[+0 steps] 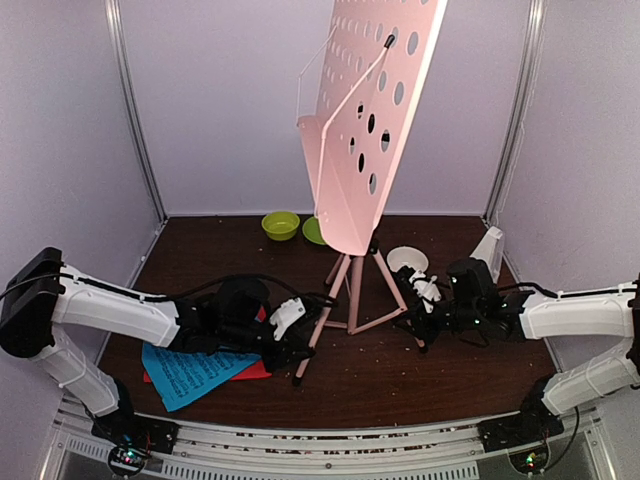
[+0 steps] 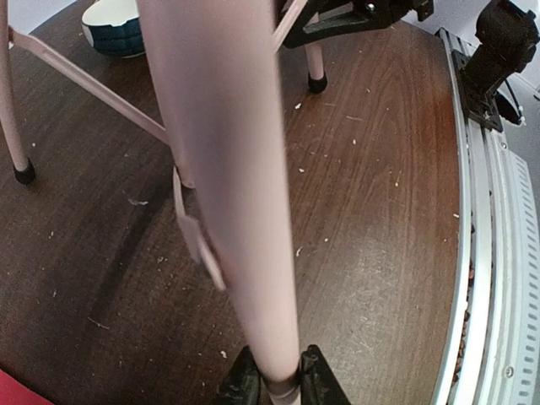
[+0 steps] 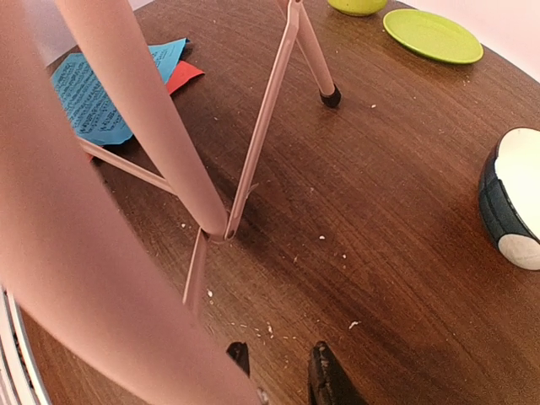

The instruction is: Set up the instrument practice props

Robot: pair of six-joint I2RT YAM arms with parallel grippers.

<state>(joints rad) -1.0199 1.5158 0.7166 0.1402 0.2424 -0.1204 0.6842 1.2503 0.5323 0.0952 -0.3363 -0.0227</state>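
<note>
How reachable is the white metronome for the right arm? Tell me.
Probably yes: the white metronome stands behind the right gripper, nothing between them; it only has to back off the pink music stand.

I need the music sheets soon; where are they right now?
In the top view, the blue sheet lies over the red sheet on the near left part of the table, just left of the stand and its feet.

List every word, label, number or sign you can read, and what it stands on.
No text here can be read.
Print on the blue music sheet: rows of dark marks, too small and blurred to read.
The red music sheet and the music stand: no marks visible.
</note>
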